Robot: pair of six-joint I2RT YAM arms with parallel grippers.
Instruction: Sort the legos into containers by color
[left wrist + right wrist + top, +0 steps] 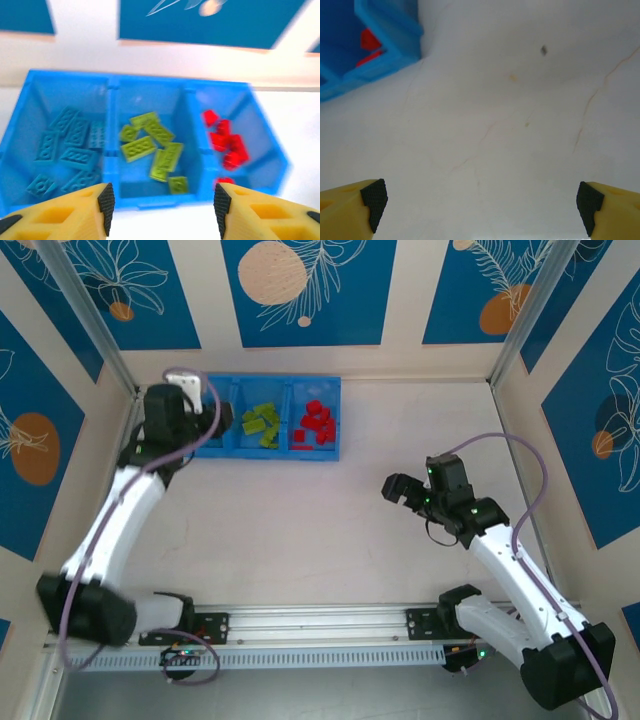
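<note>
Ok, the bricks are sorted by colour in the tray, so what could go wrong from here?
The left gripper hangs open over the bright blue plastic tray; pulling back low, its fingers might clip the near wall and shove it. A jolt could toss the piled small red plastic bricks out.

Both arms are the same build: white shells on the long links of the left arm (118, 520) and right arm (515, 565), chunky black housings at the joints. A lilac cable (543, 478) loops along each one. Tiny green lights (432, 472) glow on the right arm. The left tool (162, 210) and right tool (480, 205) have yellow fingers (60, 217) with hollowed pockets, tipped with ridged black pads (374, 197).
</note>
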